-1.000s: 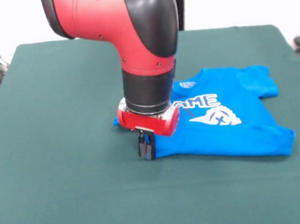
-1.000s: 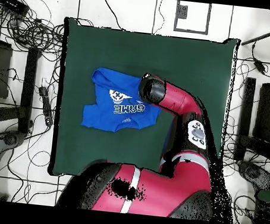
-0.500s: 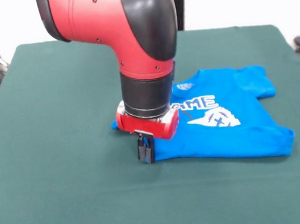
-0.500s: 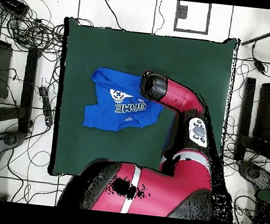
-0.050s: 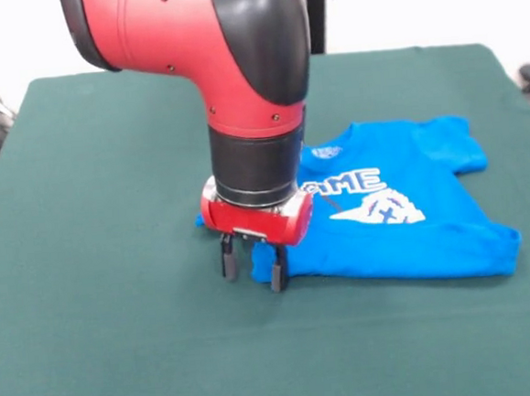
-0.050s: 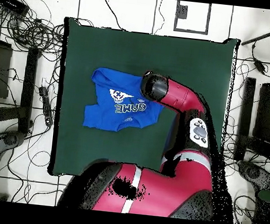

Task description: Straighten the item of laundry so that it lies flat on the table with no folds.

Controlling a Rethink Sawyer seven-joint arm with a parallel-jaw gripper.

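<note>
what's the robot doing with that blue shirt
The red arm's gripper is down at the corner of the blue T-shirt on the green table. Its fingers are open, so it holds nothing. The shirt lies print-up, with part of the lettering hidden, so it is not fully flat.

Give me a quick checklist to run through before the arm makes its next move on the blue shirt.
1. Gripper open: ok, fingers apart.
2. Gripper free of cloth: cannot tell, one finger stands at the T-shirt's corner.
3. Shirt flat, no folds: not ok, the print is partly folded under and the outline is uneven.
4. Shirt fully on the table: ok.
5. Room to spread: ok, bare felt on every side.
</note>
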